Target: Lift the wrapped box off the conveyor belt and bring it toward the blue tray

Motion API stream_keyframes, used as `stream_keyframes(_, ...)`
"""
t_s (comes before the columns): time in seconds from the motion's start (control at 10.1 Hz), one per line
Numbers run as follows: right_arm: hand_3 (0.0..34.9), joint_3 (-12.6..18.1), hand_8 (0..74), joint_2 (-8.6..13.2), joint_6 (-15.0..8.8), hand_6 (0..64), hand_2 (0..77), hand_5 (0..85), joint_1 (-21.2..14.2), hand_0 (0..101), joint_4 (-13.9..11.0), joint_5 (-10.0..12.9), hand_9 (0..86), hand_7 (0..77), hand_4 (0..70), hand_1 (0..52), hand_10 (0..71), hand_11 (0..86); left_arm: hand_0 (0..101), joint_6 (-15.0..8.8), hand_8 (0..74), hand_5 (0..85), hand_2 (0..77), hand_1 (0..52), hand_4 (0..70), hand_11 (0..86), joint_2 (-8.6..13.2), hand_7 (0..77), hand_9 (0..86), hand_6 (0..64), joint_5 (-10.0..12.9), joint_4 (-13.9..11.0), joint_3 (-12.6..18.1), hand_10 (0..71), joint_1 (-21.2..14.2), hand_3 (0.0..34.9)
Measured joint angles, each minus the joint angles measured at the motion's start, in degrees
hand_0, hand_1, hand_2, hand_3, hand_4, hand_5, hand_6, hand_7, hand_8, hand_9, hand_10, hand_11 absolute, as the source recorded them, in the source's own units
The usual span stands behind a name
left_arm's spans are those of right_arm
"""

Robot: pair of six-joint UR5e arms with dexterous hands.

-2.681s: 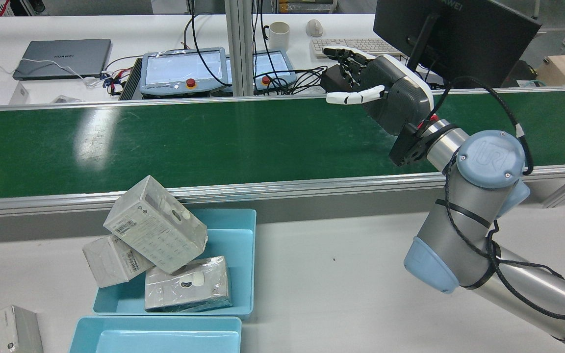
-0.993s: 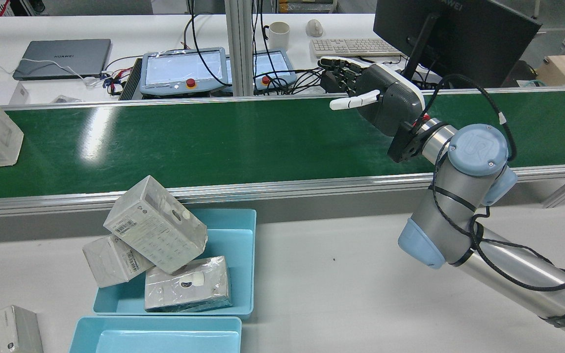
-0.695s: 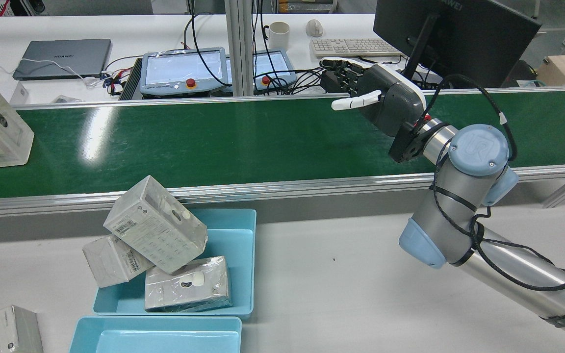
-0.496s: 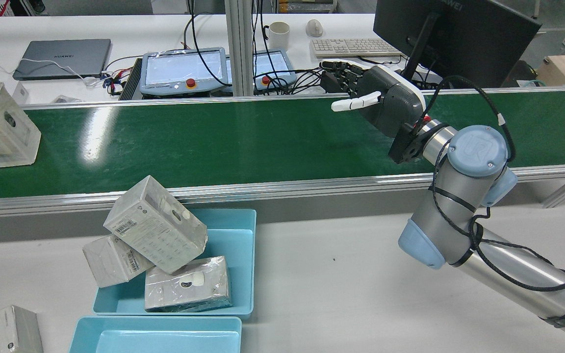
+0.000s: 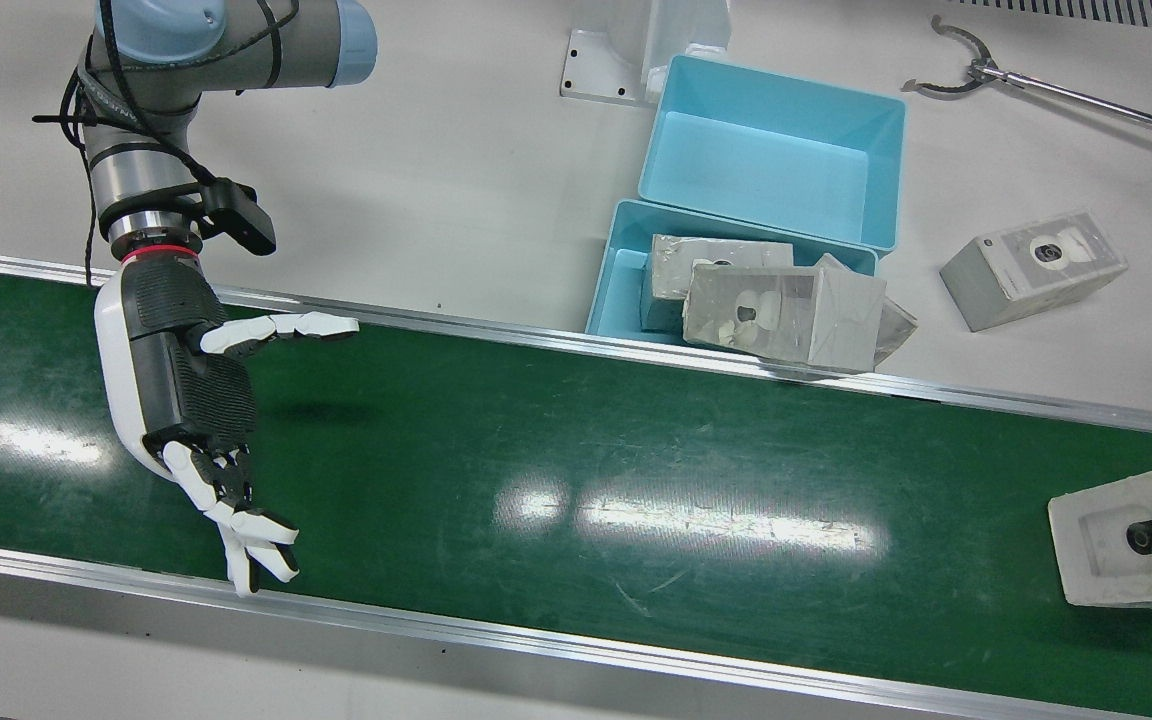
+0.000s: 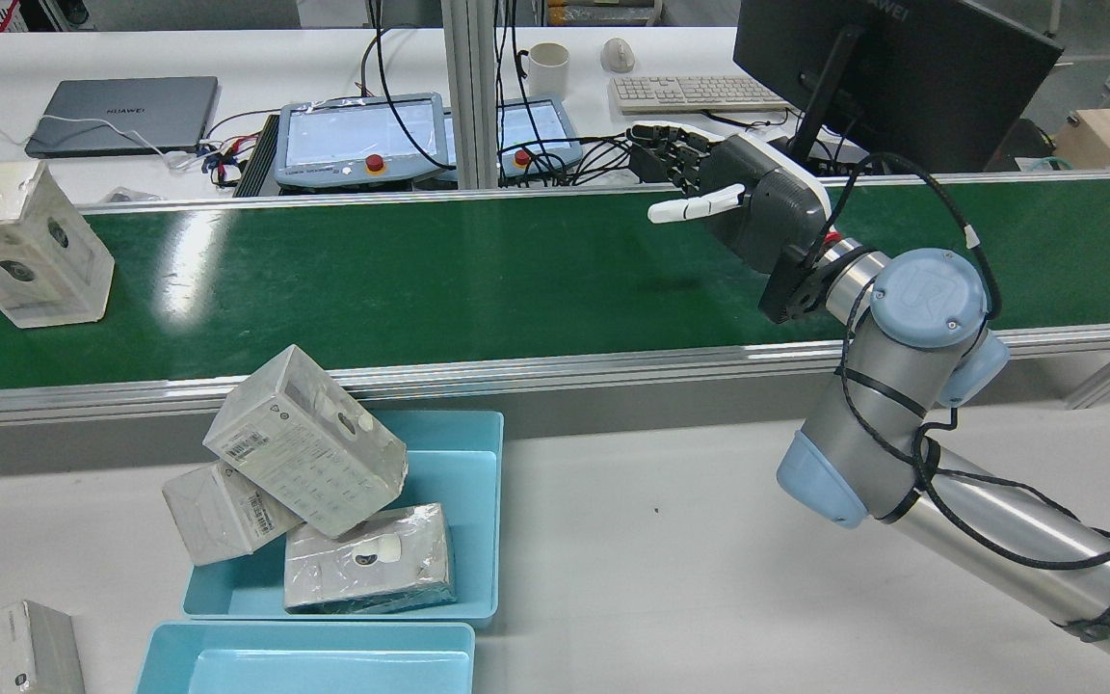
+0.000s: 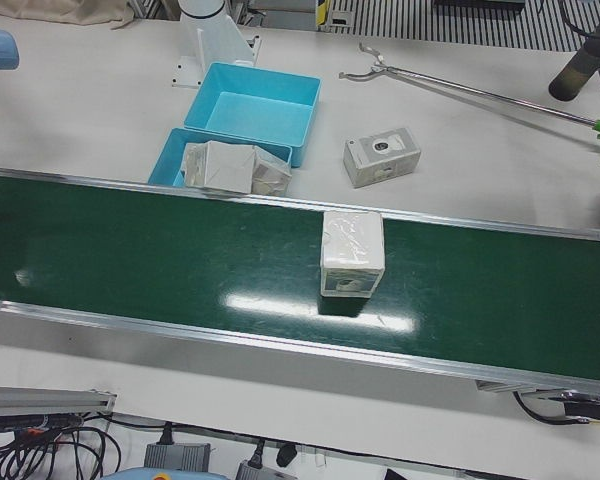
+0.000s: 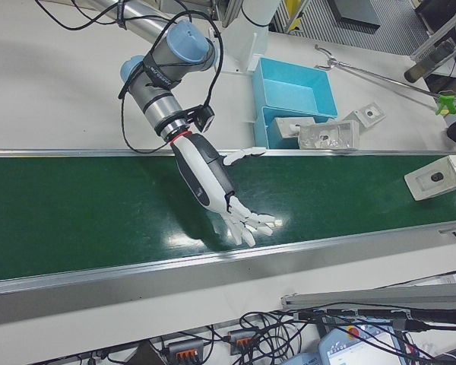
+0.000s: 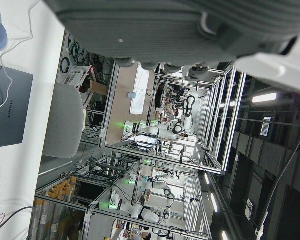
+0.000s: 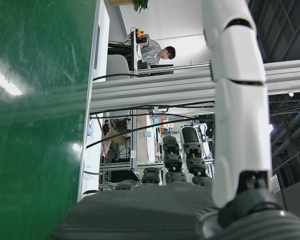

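One wrapped box (image 6: 25, 243) is seen standing on the green conveyor belt (image 6: 439, 280), well apart from the right hand (image 6: 738, 198) and touched by nothing. The right hand is held over the belt with its fingers (image 5: 246, 540) spread and nothing in its grasp. The nearer blue tray (image 6: 463, 501), beside the belt, is occupied by three wrapped boxes (image 6: 309, 463), one lying flat and the others leaning across its rim. The left hand (image 9: 180, 30) is shown only by its own camera, apparently empty; its finger position cannot be determined.
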Motion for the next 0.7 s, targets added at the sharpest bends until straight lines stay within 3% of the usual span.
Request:
stream_keyframes(0.1,0.0,0.0,2.2,0.0,0.0,6.5,13.1,20.7,0.0,50,0.0,0.0,5.4,7.1,11.5,17.5,0.0,0.5,0,0.0,0.5,1.1,1.1,0.0,0.0,0.5,0.0,0.5,0.5,0.5,0.0,0.0,0.0,0.5,0.0,0.0)
stream_keyframes(0.3,0.0,0.0,2.2,0.1,0.1,6.5,13.1,19.6,0.0,50,0.1,0.2,4.9,7.1,13.6,17.5,0.0,0.5,0,0.0,0.5,1.1,1.1,0.0,0.0,0.5,0.0,0.5,0.0,0.5,0.0,0.0,0.0,0.5,0.0,0.0)
stream_keyframes(0.7,0.0,-0.8,2.2,0.3,-0.1,6.5,14.2,20.7,-0.4,49,5.5,0.2,5.4,7.6,14.7,16.4,0.0,0.5,0,0.0,0.5,1.1,0.5,0.0,0.0,0.5,0.0,0.5,0.5,0.5,0.0,0.0,0.0,0.5,0.0,0.0)
